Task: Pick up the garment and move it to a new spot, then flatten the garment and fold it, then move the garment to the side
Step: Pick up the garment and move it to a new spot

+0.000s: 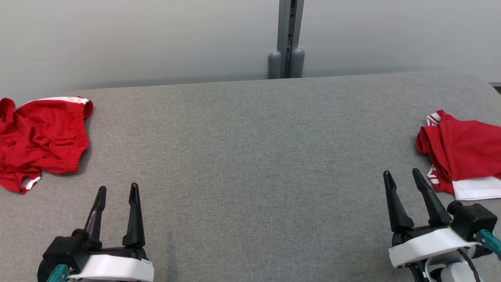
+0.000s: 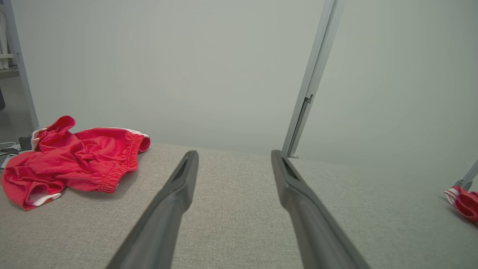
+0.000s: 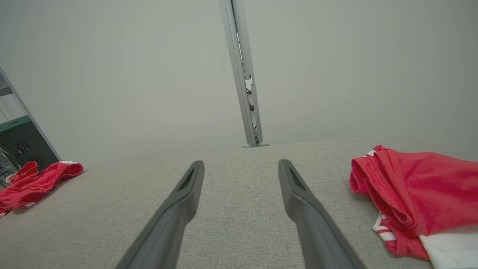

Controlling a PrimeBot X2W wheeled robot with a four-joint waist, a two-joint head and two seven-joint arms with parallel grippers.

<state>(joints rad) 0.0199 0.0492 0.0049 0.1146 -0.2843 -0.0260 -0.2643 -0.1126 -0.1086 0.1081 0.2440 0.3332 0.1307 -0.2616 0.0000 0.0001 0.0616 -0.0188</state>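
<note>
Hands released, both empty, fingers spread: left hand (image 1: 118, 187) at 7 o'clock of head view, right hand (image 1: 401, 171) at 5 o'clock, over grey worktop (image 1: 250, 156). Crumpled red garment (image 1: 43, 137) at 9 o'clock on worktop, apart from left hand. Second red-and-white garment (image 1: 465, 149) at 3 o'clock, just beside right fingertips. Grey post (image 1: 287, 39) at 12 o'clock, behind worktop.

grey table (image 1: 250, 156) | red shorts (image 1: 39, 141) left | red garment (image 1: 465, 152) right
</note>
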